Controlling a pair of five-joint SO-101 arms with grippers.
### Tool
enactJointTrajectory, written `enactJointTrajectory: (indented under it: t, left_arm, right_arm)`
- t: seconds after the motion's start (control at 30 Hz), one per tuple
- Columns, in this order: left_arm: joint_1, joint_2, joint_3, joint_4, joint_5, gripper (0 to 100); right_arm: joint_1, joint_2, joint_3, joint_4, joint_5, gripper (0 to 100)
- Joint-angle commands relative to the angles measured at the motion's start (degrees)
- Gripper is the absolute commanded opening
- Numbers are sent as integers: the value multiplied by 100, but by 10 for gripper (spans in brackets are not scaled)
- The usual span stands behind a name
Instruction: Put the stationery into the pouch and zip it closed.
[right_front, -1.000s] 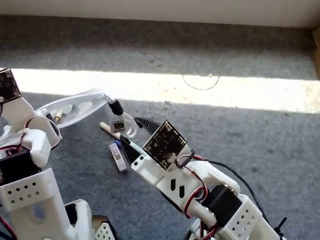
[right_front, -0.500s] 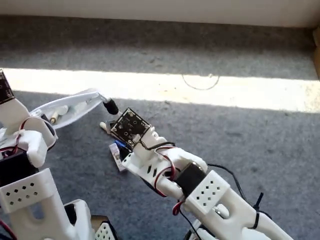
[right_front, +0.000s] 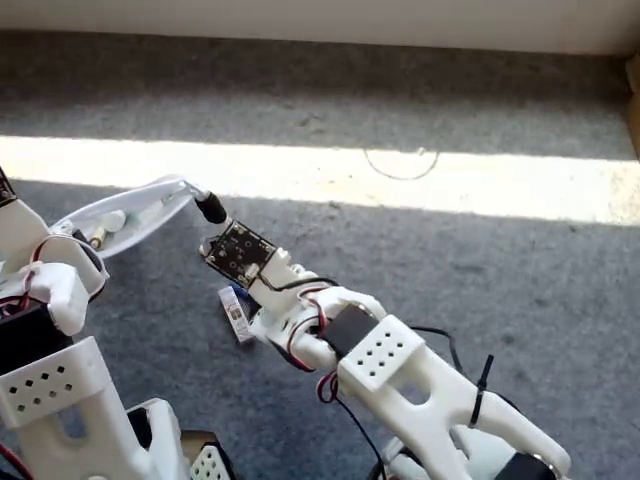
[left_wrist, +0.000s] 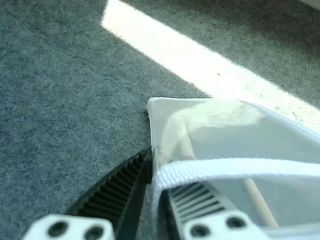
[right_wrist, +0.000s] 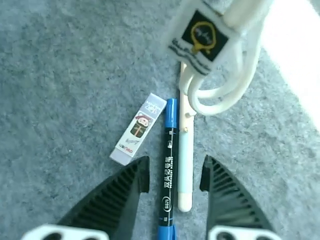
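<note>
Between the spread black fingers of the right gripper (right_wrist: 175, 172), held open just above the floor, lie a blue pen (right_wrist: 169, 165) and a white pen (right_wrist: 184, 165), side by side and touching. An eraser (right_wrist: 138, 129) sits just beside the blue pen, outside the jaws. Beyond the pens hang white cords (right_wrist: 220, 92) and a tag (right_wrist: 202, 32), which probably belong to the pouch.

Seen from the high view, the pouch (right_front: 130, 215) is at 10 o'clock from the right arm's wrist and near it. The eraser (right_front: 236, 315) is at 6 o'clock. The left gripper (left_wrist: 157, 175) is clamped on the pouch's white edge (left_wrist: 225, 167). A pale stick-shaped item (left_wrist: 260, 202) shows through the mesh.

The step in hand looks like picking up a pen. To do it well, the jaws should come straight down, centred on the blue pen near its middle so that it balances. They now straddle both pens, so a small sideways shift would avoid a crooked double grip. The cords nearby could snag.

Grey carpet (right_front: 500, 260) covers the floor. A bright band of sunlight (right_front: 450, 185) crosses it from 9 to 3 o'clock, with a thin loop of thread (right_front: 400, 165) lying on it. A pale wall (right_front: 300, 15) runs along 12 o'clock.
</note>
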Motion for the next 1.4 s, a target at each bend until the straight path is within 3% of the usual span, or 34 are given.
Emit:
enactJointTrajectory:
  t: [0.0, 0.57, 1.37]
  left_arm:
    - [-48, -171, -75, -167, 70, 7]
    - [-40, -171, -75, -167, 70, 7]
    - [-40, -163, -75, -167, 62, 7]
  right_arm:
    - [233, 189, -356, -365, 62, 156]
    - [699, 2237, -1437, -426, 62, 152]
    - [400, 2387, -1402, -453, 62, 152]
